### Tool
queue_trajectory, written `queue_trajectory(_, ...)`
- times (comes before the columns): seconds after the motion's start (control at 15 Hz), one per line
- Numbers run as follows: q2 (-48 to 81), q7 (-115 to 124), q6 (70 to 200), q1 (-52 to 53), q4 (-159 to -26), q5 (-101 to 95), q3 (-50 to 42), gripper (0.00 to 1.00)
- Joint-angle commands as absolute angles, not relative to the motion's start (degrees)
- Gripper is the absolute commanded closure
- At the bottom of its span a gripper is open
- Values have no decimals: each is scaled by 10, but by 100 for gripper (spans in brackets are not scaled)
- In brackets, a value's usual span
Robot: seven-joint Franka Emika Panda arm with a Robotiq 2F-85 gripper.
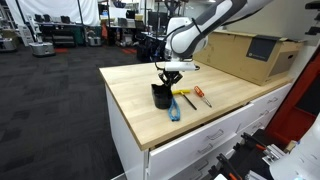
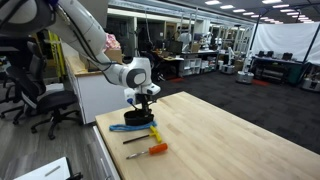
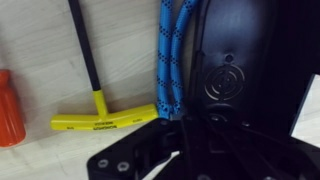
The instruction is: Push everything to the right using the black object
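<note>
Evidently the pincer (image 1: 167, 79) pointed straight down over the wooden table (image 1: 130, 90) and was pinching the upper rim of the black object (image 1: 161, 96), a dark, cup-like body that hung directly under it. In both exterior views the object's base sat at the table surface, though whether it pressed down on the wood could not be told.

In the wrist view the black object (image 3: 240, 70) filled the area ahead of the pincer (image 3: 195, 128). A blue cord (image 3: 172, 55) ran along its side, touching it or very nearly so. Just past the cord lay a yellow T-handle tool (image 3: 100, 121); one end of its crossbar met the cord, and its dark shaft pointed away from the pincer. Farther out on that side, apart from the yellow tool, lay an orange screwdriver (image 3: 8, 105), cut off by the frame edge.

In an exterior view the cord (image 2: 127, 127), the yellow tool (image 2: 150, 133) and the screwdriver (image 2: 152, 150) lay grouped beside the pincer (image 2: 143, 101), close to the table edge. A cardboard box (image 1: 250, 55) stood well beyond them at the far end.
</note>
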State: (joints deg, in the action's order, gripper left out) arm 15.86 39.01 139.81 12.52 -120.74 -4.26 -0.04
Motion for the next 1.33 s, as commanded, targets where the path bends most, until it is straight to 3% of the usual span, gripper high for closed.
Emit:
queue_trajectory(0.0, 156, 336, 1431, 93, -1271, -61, -15, 99)
queue_trajectory(0.67, 110, -23, 1479, 7, -1349, -81, -25, 99)
queue_trajectory(1.13, 114, -97, 1483, -4, -1345, -222, -46, 99)
queue_trajectory(1.2, 115, -94, 1483, -2, -1345, -233, -45, 70)
queue_trajectory(1.27, 115, -91, 1487, -1, -1346, -249, -44, 69)
